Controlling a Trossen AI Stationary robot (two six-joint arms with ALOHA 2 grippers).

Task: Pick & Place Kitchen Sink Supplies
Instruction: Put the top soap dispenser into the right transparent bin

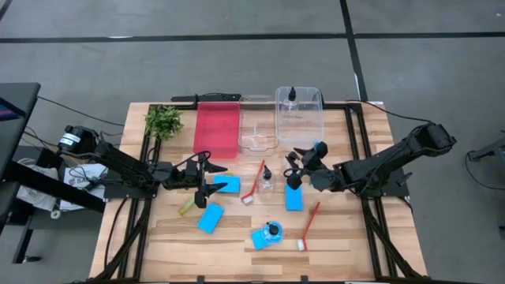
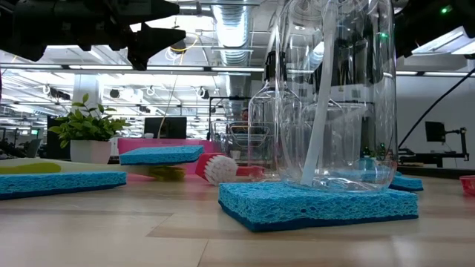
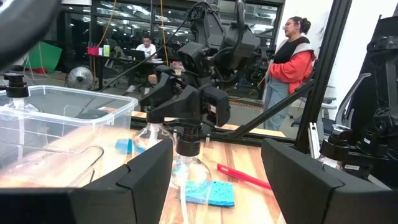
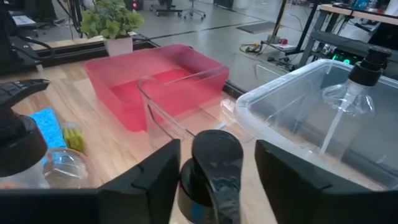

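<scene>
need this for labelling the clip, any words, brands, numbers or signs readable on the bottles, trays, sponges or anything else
None can be read.
The clear bottles, the red tray, the clear tray and the blue sponges show no print.
Monitors in the room behind: too small and blurred to read.

No text, label, brand, number or sign can be read in any of these views

L gripper (image 3: pixel 214 171) fingers spread wide; facing it, R gripper (image 3: pixel 188 127) sits over black cap of a clear bottle (image 3: pixel 186 177); blue sponge (image 3: pixel 210 193) & red brush (image 3: pixel 244 177) on table beyond; clear tray (image 3: pixel 62 134) alongside; person in red (image 3: pixel 287 65) in room.
</scene>
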